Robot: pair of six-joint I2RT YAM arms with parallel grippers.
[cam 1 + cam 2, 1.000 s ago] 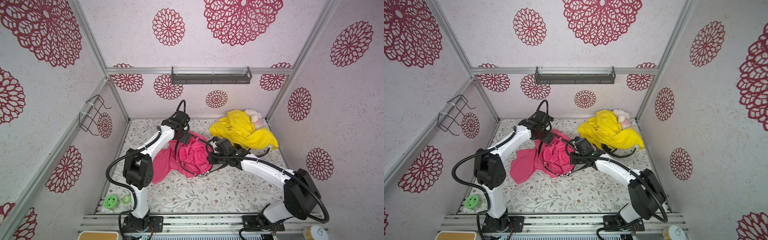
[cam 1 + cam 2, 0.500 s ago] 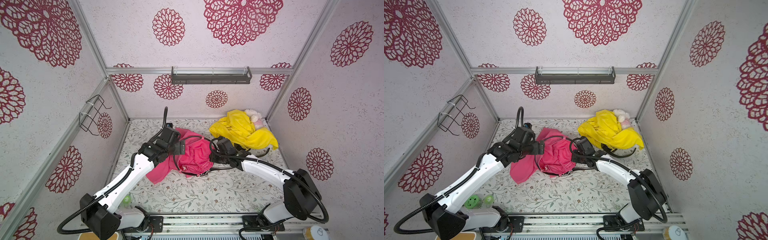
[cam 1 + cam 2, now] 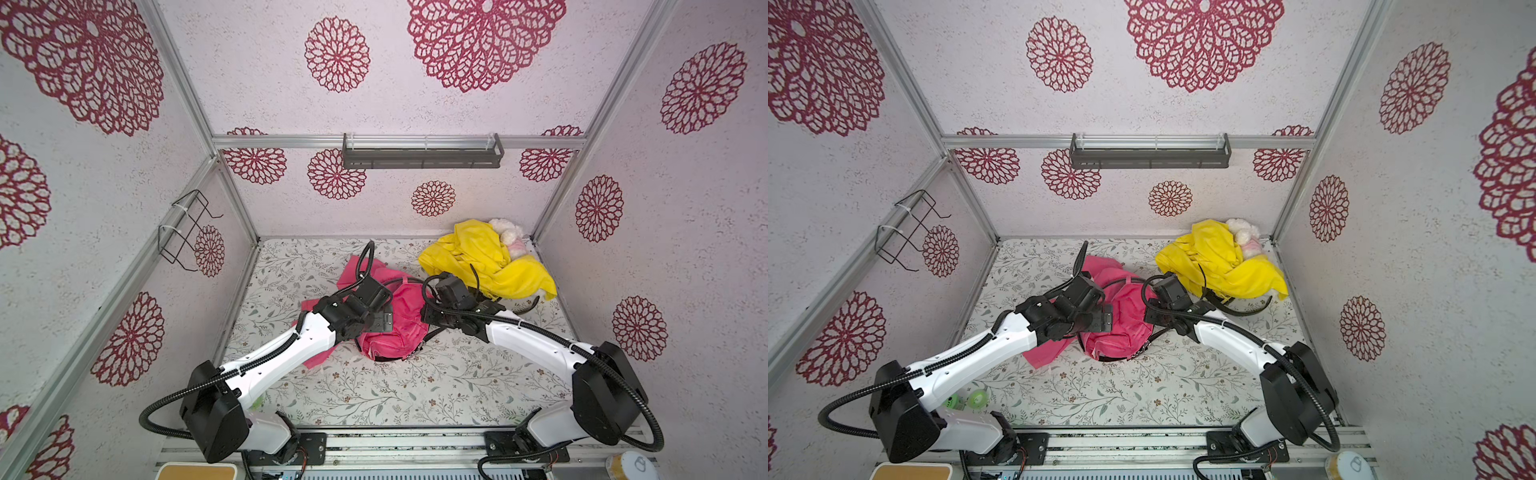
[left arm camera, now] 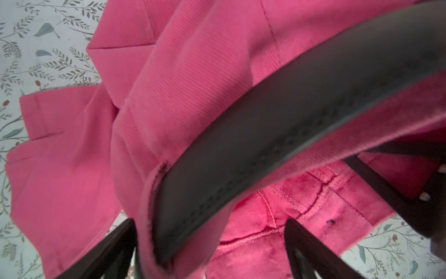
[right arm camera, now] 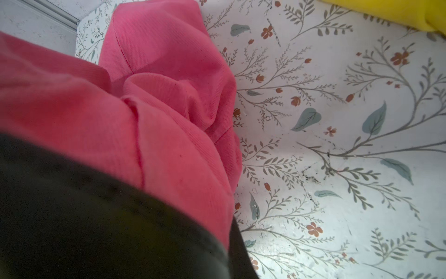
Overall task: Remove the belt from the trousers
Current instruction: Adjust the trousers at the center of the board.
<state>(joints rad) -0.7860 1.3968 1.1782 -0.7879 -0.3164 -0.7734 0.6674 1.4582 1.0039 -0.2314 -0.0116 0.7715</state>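
The pink trousers point(image 3: 401, 332) lie bunched near the centre of the table point(image 3: 415, 395). The black belt point(image 4: 277, 135) is threaded round the waistband, and in a top view it bulges out of the heap at 6 o'clock.

The left claw point(image 4: 210, 221) stands wide apart at the heap's 9 o'clock side. Its fingers point(image 4: 108, 248) straddle belt and waistband edge together and hold nothing. The right claw point(image 3: 426, 318) sits at 3 o'clock, pressed together. Belt and cloth half fill its wrist view, and I cannot tell which of the two it pinches.

The step in hand looks like a left grasp on the strap, to feed it out through the loops. To do it well:

- Take belt alone. The pink hem lies between the fingers too, so tilt until one finger slips between strap and cloth before closing
- Pull along the belt's run, toward 9 o'clock and low over the table. A lift would likely carry the whole light heap up with it
- Let the right claw act as anchor on the cloth. If it is on the belt instead, the two would fight each other
- Go slowly past each loop, since the stiff strap probably slides well but can snag there
- Keep clear of the yellow cloth point(image 3: 486, 266) at 1 o'clock, close behind the right arm
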